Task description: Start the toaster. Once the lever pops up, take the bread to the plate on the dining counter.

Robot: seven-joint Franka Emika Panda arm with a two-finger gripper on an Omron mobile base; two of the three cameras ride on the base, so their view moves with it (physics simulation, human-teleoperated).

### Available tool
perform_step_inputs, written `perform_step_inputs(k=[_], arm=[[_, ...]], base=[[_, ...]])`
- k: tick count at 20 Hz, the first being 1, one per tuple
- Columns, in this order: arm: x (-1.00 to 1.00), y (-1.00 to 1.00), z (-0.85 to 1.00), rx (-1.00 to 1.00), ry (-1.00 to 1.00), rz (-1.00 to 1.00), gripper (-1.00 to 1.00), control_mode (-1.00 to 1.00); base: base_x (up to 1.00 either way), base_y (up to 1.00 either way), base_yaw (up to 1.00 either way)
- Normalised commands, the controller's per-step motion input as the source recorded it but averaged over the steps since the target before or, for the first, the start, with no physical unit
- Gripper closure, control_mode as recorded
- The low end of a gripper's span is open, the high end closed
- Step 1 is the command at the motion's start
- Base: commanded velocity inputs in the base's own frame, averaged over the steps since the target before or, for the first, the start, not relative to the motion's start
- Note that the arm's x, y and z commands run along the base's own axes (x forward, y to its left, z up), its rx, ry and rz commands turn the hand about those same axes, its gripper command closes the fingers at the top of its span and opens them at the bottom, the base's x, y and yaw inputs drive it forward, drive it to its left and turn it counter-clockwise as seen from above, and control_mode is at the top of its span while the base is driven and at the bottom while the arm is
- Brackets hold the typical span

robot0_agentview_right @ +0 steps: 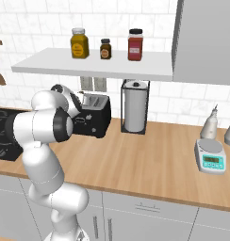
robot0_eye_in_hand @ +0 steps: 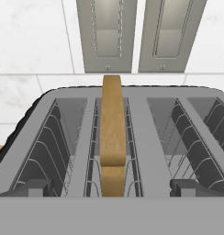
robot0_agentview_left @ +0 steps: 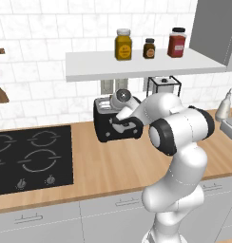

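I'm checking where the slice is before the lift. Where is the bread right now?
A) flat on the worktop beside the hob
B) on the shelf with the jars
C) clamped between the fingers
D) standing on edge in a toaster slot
D: in the hand view the bread stands on edge in a slot of the toaster.

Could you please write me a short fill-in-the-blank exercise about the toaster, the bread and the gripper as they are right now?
1. The bread stands on edge in a slot of the black ____.
2. The gripper hovers above the toaster with its jaws ____.
3. On the shelf above the worktop stand ____ jars.

Missing words: toaster; open; three
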Motion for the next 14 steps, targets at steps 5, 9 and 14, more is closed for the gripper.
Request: perform_step_inputs(k=[5, 9, 14], arm=[[0.00, 0.00, 0.00, 0.00, 0.00, 0.00, -1.00, -1.00], [0.00, 0.00, 0.00, 0.00, 0.00, 0.00, -1.00, -1.00], [0.00, 0.00, 0.00, 0.00, 0.00, 0.00, -1.00, -1.00]], base=[[0.00, 0.00, 0.00], [0.00, 0.00, 0.00], [0.00, 0.00, 0.00]])
